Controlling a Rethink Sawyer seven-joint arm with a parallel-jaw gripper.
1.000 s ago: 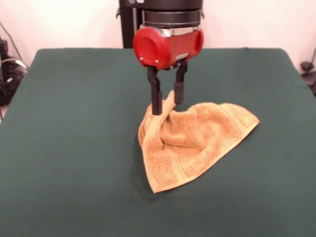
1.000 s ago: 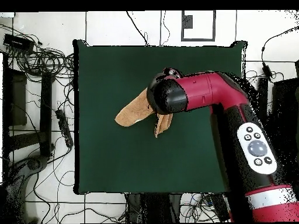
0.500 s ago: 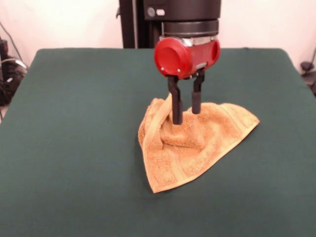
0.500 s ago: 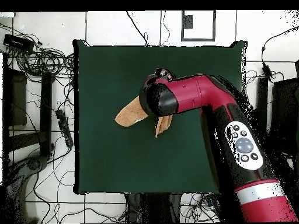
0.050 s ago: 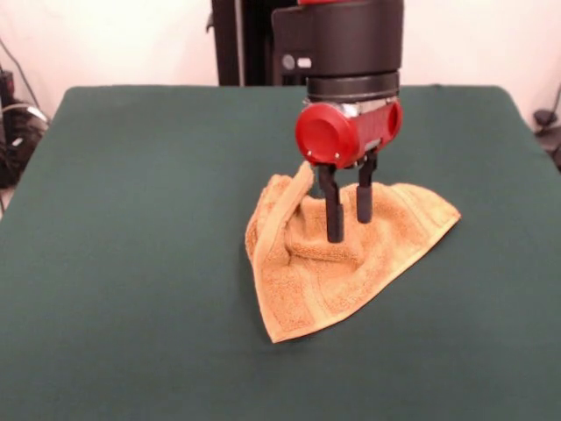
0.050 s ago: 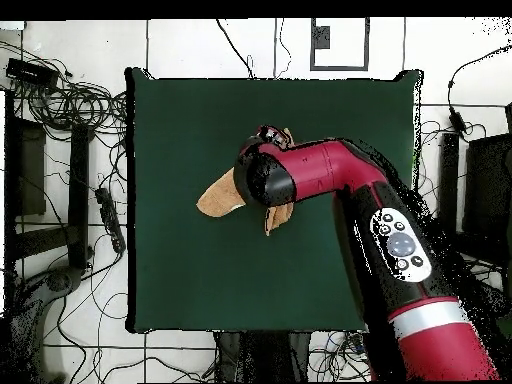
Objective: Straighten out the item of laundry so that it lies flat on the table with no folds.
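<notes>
1. We see the claw [image 5: 347, 219] hanging over the middle of the towel [image 5: 342, 259]. Its two black fingers [image 5: 334, 210] point down at a slant.
2. The fingers are spread apart with a gap between them. They are not pinching anything.
3. The finger tips are over the bumpy middle of the towel. We cannot tell how high they are or if they touch the cloth.
4. Just above the fingers is a round red part [image 5: 346, 132] of the arm. Above that is a big black part [image 5: 337, 39].
5. From above, the red arm [image 6: 330, 180] covers the middle of the towel [image 6: 220, 195], so we cannot see the claw there.
6. The towel is orange-tan and fluffy. It lies near the middle of the counter [image 5: 131, 219].
7. The towel is not flat. It is bunched into a rough three-corner shape.
8. One corner points at the front edge of the counter in the front view. Another corner points to the right.
9. On the left, beside the claw, an edge of the towel stands up in a fold.
10. A flat band runs along the low edge of the towel.
11. The counter is dark green and much bigger than the towel.
12. From above, we see many black cables [image 6: 60, 100] on the floor to the left of the counter.
</notes>
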